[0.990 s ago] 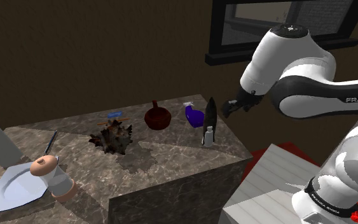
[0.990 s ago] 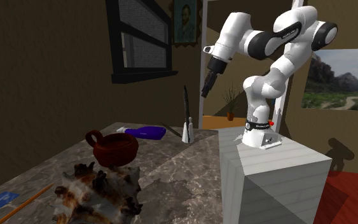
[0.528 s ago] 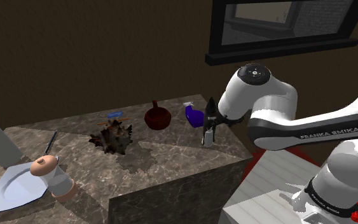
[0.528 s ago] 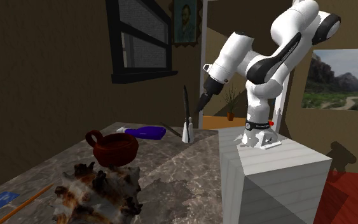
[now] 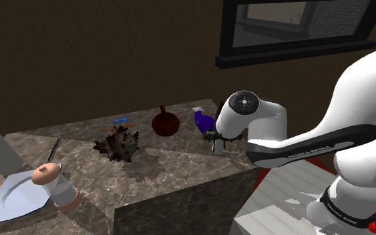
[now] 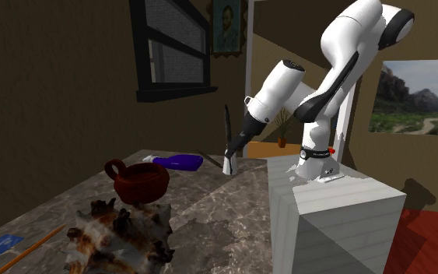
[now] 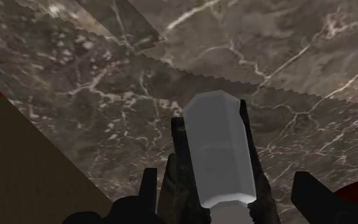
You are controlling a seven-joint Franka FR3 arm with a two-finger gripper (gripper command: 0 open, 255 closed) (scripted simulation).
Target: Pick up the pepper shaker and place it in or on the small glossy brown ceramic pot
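Wrist view: gripper open, straddling the grey pepper shaker without contact, set to close on it. Shaker stands well apart from the brown pot, on its shoulder-view right.

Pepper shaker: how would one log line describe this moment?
stage: pre-grasp | gripper: open, astride pepper shaker | pepper shaker: upright on marble counter | brown pot: standing apart

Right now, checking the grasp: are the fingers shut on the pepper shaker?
No, the fingers stand apart, either side of the pepper shaker, not touching it.
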